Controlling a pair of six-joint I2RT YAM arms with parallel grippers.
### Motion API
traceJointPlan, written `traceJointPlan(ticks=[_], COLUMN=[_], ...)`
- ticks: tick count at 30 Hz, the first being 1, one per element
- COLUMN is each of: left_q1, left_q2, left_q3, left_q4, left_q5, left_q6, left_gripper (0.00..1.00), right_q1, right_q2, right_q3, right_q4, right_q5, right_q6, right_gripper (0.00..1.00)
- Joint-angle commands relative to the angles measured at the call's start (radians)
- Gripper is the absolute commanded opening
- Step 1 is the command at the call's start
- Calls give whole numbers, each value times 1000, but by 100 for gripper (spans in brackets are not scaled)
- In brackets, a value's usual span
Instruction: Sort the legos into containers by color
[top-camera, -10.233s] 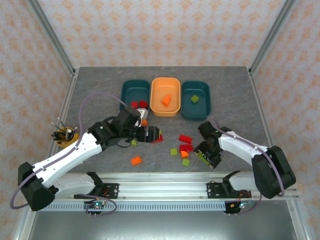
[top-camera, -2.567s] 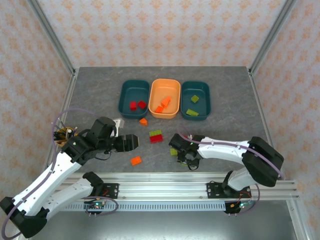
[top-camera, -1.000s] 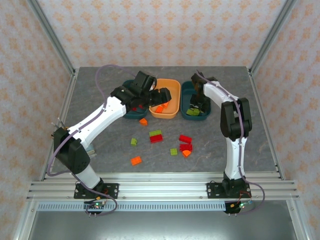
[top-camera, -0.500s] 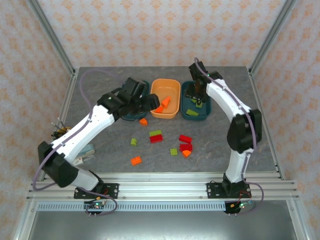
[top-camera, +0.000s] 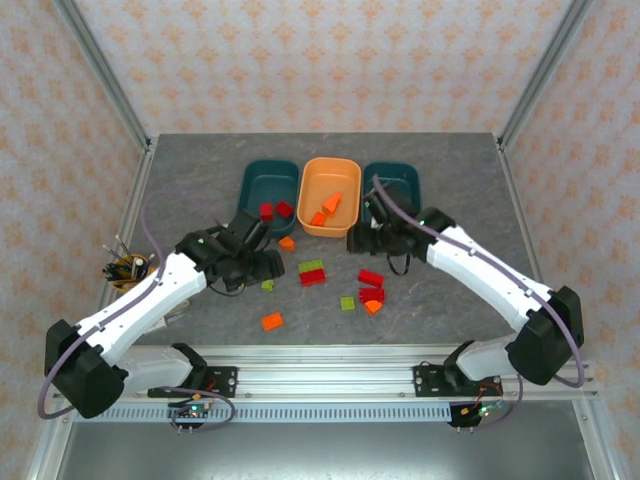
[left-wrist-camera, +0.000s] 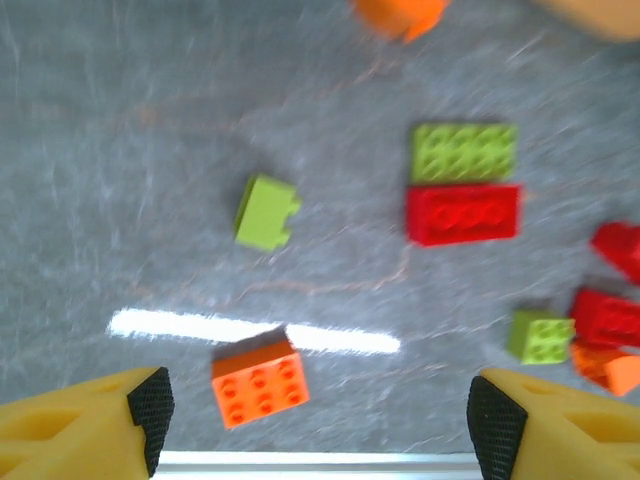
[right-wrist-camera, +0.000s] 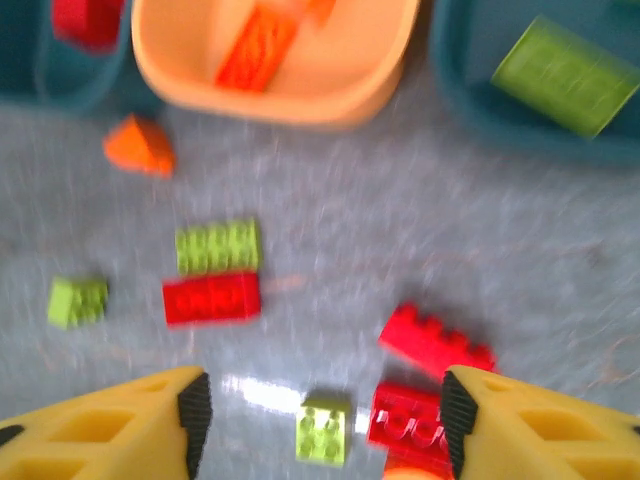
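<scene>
Hovering low over the scattered legos, the left gripper shows its fingers spread wide with nothing pinched. An orange brick lies on the table just in front, nearer one finger than the other. Further ahead sits a small green brick. Out toward the other finger, a green block touches a red block side by side.

Over to the right gripper: fingers parted, empty too. A green cube sits right between its fingertips, with a red brick just beside it. Well ahead of that hand stand the three trays.

Scoreboard! The left teal tray holds two red pieces. The orange tray holds orange pieces. The right teal tray has at least one green slab. Colours look correctly matched so far. But I count about nine legos loose on the table, all three colours among them, so this looks less than half done. My read: each hand is lining up its next pick, orange for the left, green for the right.
</scene>
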Motion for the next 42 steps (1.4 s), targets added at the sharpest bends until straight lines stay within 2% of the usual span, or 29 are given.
traceJointPlan(ticks=[1, 4, 7, 10, 18, 23, 35, 39, 42], left_q1=[-47, -79, -99, -108, -111, -117, -135, -137, -137], left_q2=[13, 51, 79, 93, 135, 166, 211, 201, 173], left_q3=[-77, -141, -189, -231, -321, -320, -332, -293, -199], left_q4=[-5, 77, 138, 163, 289, 303, 321, 275, 176], left_q5=[59, 81, 83, 76, 100, 91, 90, 57, -1], left_q6=[-75, -144, -214, -265, -342, -348, -357, -338, -299], left_gripper=[82, 85, 86, 86, 85, 77, 48, 43, 43], right_q1=[97, 154, 177, 179, 179, 179, 178, 178, 168], right_q2=[-16, -13, -39, -71, -84, -99, -111, -115, -144], right_q3=[-80, -149, -197, -222, -218, -229, -221, -211, -184], right_q4=[58, 123, 179, 201, 174, 181, 187, 179, 146], right_q5=[-118, -209, -244, -237, -205, -199, -172, -149, -68], right_q6=[-41, -27, 4, 19, 18, 35, 53, 57, 61], right_gripper=[70, 74, 80, 84, 84, 83, 83, 82, 81])
